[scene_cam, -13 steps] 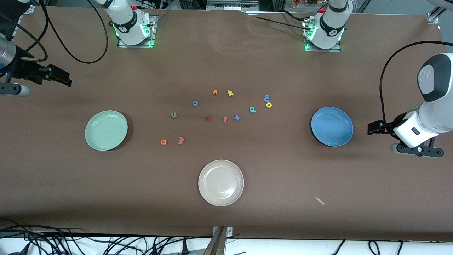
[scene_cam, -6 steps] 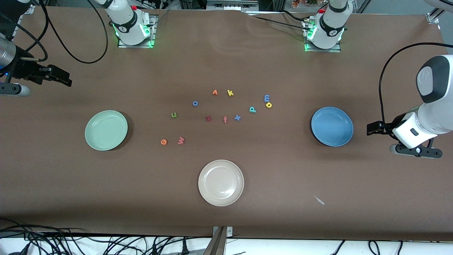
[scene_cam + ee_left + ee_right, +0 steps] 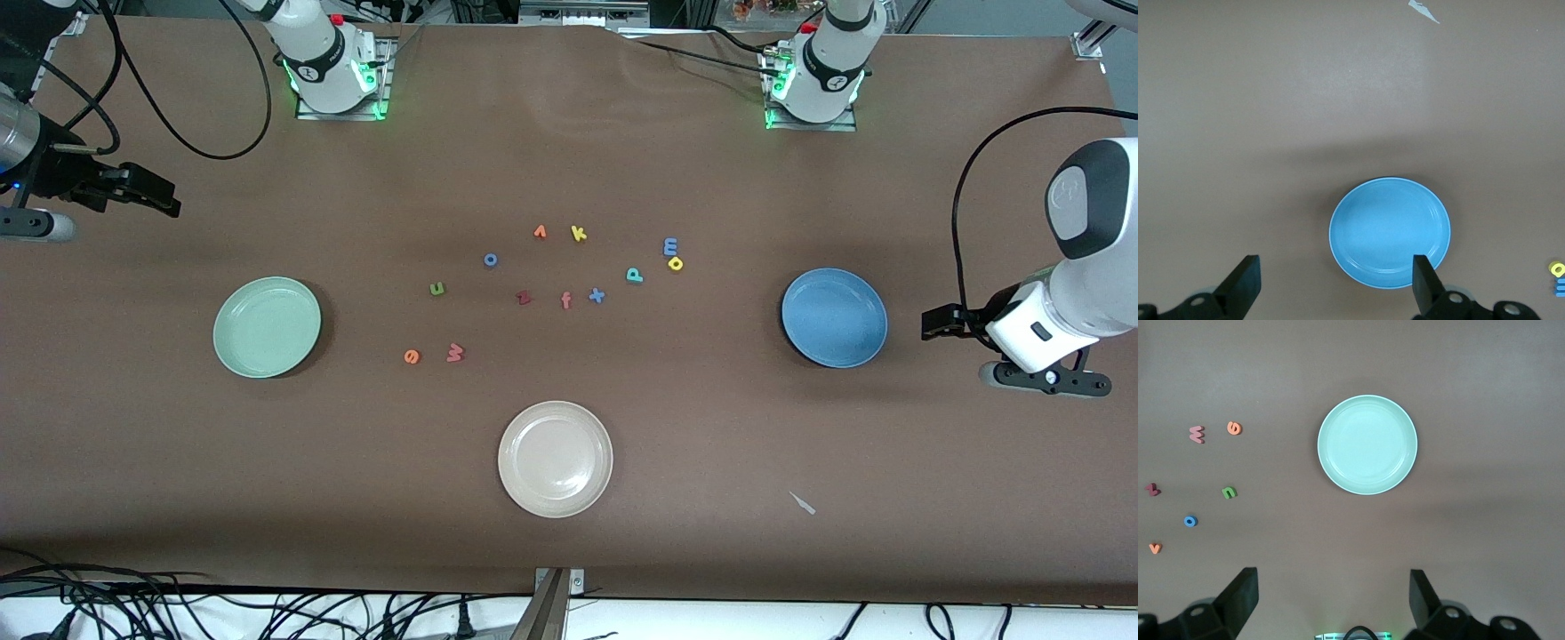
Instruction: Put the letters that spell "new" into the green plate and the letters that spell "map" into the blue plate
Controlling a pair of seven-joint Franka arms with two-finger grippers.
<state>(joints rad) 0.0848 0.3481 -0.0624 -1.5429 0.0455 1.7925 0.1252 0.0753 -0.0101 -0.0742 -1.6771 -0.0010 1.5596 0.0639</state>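
The green plate (image 3: 267, 326) (image 3: 1367, 445) lies toward the right arm's end, the blue plate (image 3: 834, 317) (image 3: 1389, 232) toward the left arm's end. Between them lie the olive "n" (image 3: 436, 289) (image 3: 1229, 493), orange "e" (image 3: 411, 356) (image 3: 1234, 427), red "w" (image 3: 454, 353) (image 3: 1197, 434), light blue "m" (image 3: 670, 245), yellow "a" (image 3: 675, 263) (image 3: 1556, 269) and teal "p" (image 3: 634, 275). My left gripper (image 3: 941, 322) (image 3: 1336, 273) hangs open and empty over the table beside the blue plate. My right gripper (image 3: 158, 196) (image 3: 1331, 583) hangs open and empty over bare table at the right arm's end.
A cream plate (image 3: 555, 459) sits nearest the front camera. Other letters lie among the task's: blue "o" (image 3: 490, 260), orange "v" (image 3: 540, 232), yellow "k" (image 3: 578, 234), dark red "z" (image 3: 524, 298), salmon "f" (image 3: 565, 300), blue "x" (image 3: 597, 295). A paper scrap (image 3: 804, 503) lies near the front edge.
The left arm has shifted very slightly. The right arm, plates and letters have not moved.
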